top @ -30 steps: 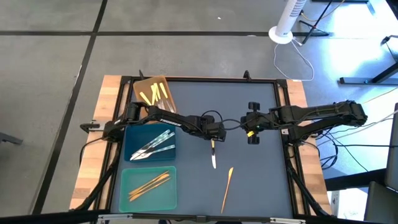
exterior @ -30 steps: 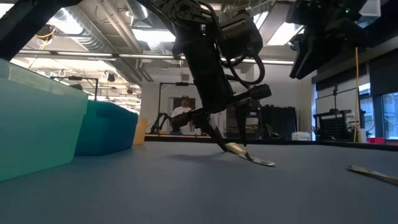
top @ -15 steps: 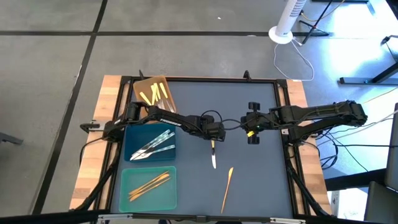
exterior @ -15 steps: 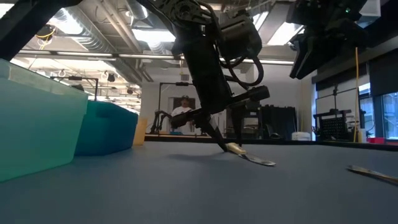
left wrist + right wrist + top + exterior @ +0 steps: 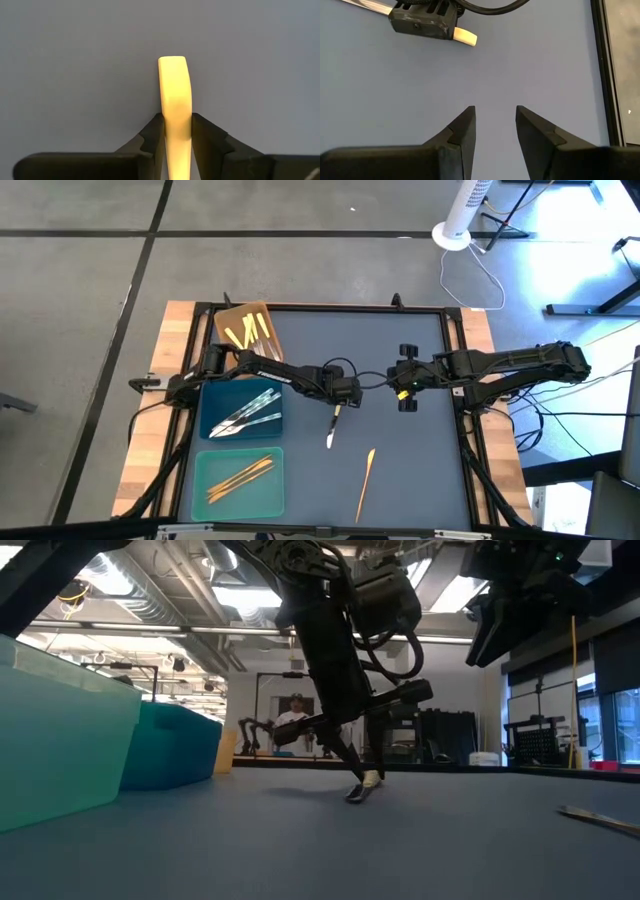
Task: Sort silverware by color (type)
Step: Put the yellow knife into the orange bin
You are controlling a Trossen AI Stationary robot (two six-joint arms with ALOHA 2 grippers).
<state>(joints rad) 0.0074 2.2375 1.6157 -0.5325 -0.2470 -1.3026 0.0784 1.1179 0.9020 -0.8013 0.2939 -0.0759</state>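
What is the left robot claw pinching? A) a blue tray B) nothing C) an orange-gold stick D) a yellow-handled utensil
D: the left gripper has both fingers pressed against the pale yellow handle of a yellow-handled utensil with a silver end.

Three trays (image 5: 240, 408) along table's (image 5: 420, 480) left side, two utensils (image 5: 366, 480) at middle

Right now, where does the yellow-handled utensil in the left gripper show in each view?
High view: yellow-handled utensil, mid-mat, below the left gripper.
Low view: centre, tilted, tip on the mat.
Left wrist view: handle between the fingers.
Right wrist view: handle end near the top.
Shared landmark: the left gripper.
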